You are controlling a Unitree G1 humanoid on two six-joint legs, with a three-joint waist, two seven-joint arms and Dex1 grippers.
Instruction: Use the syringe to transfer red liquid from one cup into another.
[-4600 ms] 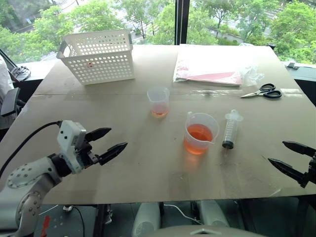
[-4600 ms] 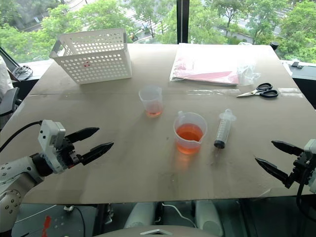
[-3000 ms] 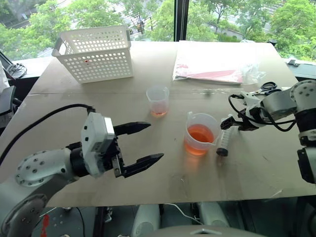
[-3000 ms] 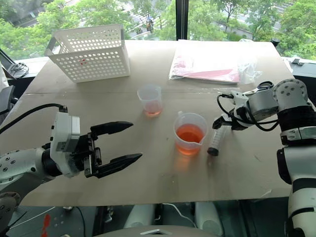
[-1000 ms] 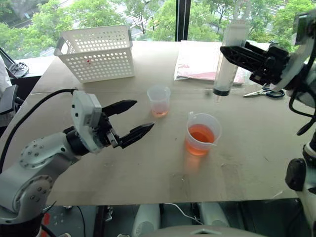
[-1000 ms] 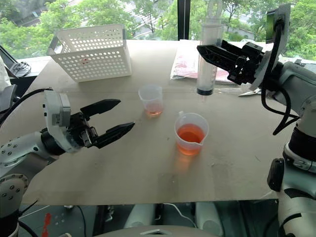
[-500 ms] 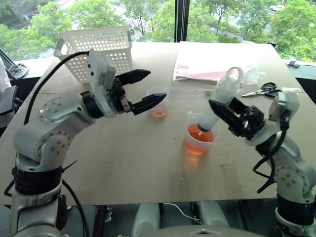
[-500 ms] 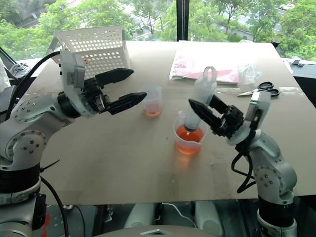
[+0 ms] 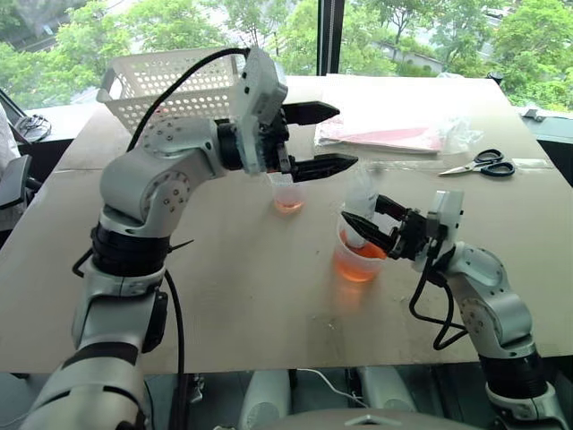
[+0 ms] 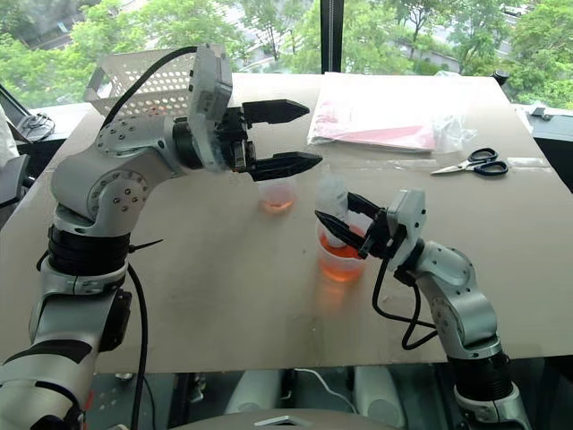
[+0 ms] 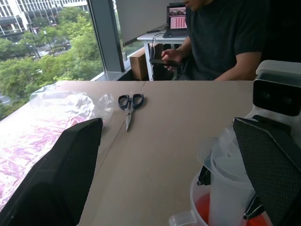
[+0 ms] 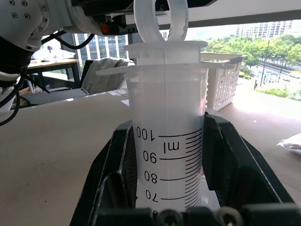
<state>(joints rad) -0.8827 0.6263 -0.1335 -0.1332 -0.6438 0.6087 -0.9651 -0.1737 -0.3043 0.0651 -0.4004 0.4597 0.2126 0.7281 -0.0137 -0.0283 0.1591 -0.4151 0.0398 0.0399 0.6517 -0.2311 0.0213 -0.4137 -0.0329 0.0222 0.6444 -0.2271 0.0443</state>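
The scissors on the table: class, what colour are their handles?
Black. The scissors show best in the left eye view, lying near the table's far right edge.

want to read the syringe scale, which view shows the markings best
The right wrist view: the syringe stands close up between the right gripper's jaws, its printed numbers readable. The head views show it small, tilted into the beaker. The left wrist view shows its upper barrel with no markings readable.

head stereo overlooking table (image 9: 224, 296), wrist close-ups
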